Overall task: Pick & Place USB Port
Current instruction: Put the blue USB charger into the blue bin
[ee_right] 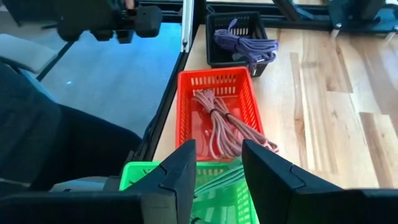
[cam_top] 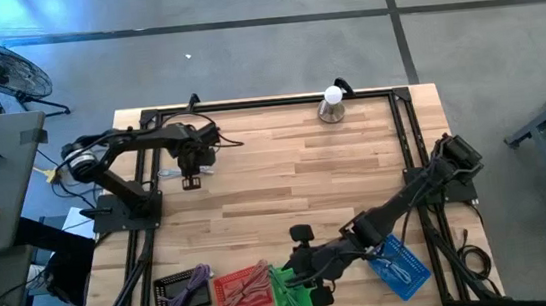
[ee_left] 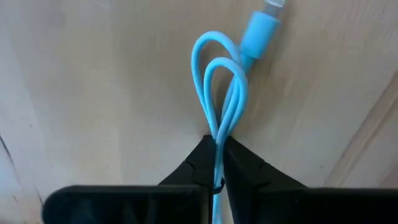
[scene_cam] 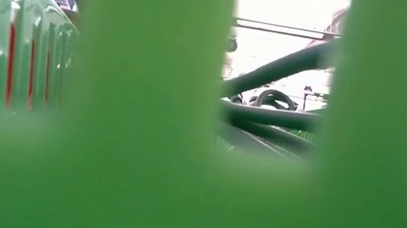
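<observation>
USB cable (ee_left: pixel 221 93), light blue and folded into a pair of slim loops with a chunkier blue plug at one end, lies on the pale wooden table (cam_top: pixel 286 187) at its far left part. The left gripper (ee_left: pixel 219 163) is clamped on the cable's doubled strands, its dark fingertips (ee_left: pixel 194 163) pinching them just below the loops. Along the near edge stand a black basket (cam_top: pixel 183 291) with purple cables, a red basket (ee_right: pixel 214 109) with pinkish ones, a green basket (ee_right: pixel 140 174) and a blue basket (cam_top: pixel 401 266). The right gripper (ee_right: pixel 219 163) hovers over the green one, jaws parted and holding nothing.
</observation>
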`<state>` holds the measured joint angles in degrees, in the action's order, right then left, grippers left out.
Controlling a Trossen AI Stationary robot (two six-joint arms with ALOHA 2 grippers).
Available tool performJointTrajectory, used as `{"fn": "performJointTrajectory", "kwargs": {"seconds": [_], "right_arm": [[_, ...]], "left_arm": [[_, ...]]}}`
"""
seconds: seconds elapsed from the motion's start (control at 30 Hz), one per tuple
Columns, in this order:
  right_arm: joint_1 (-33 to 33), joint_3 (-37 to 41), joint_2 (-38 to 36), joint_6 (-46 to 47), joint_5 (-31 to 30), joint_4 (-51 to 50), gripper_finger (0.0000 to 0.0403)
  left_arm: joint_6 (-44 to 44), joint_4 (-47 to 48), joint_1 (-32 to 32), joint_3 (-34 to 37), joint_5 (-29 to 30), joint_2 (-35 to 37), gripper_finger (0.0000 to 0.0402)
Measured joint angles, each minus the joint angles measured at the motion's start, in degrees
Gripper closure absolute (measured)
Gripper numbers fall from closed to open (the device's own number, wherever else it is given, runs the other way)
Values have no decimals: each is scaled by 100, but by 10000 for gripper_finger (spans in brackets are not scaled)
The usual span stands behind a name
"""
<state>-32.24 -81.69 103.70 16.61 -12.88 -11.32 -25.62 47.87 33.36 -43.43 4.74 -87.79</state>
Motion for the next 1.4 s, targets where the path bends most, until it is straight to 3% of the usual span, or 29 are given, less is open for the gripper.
{"fn": "performJointTrajectory", "kwargs": {"seconds": [0.23,0.5,0.67,0.83,0.93,1.13,1.27,1.4], "right_arm": [[-333,2,-39,-14,-171,-10,306],[-1095,2,-335,30,-199,-92,347],[-1635,2,-467,-2,-896,-97,363],[-2060,2,-474,-355,-1471,226,376],[-2326,2,-497,-922,-1823,719,384],[-2980,0,-754,-2137,-3268,1272,401],[-3181,0,-878,-2350,-3559,1289,399],[-3231,0,-939,-2367,-3818,1234,402]], "left_arm": [[859,314,-677,-769,-694,151,397],[1240,129,-2439,-2406,-1160,623,399],[1015,-670,-3867,-3504,-1312,572,400],[49,-1707,-4745,-3834,-1048,292,401],[-310,-2085,-4860,-3839,-1144,14,401],[-583,-3190,-4607,-3834,-2191,-879,401],[-636,-3984,-4362,-3943,-2802,-1386,401],[-650,-4145,-4108,-4574,-3331,-2053,401]]}}
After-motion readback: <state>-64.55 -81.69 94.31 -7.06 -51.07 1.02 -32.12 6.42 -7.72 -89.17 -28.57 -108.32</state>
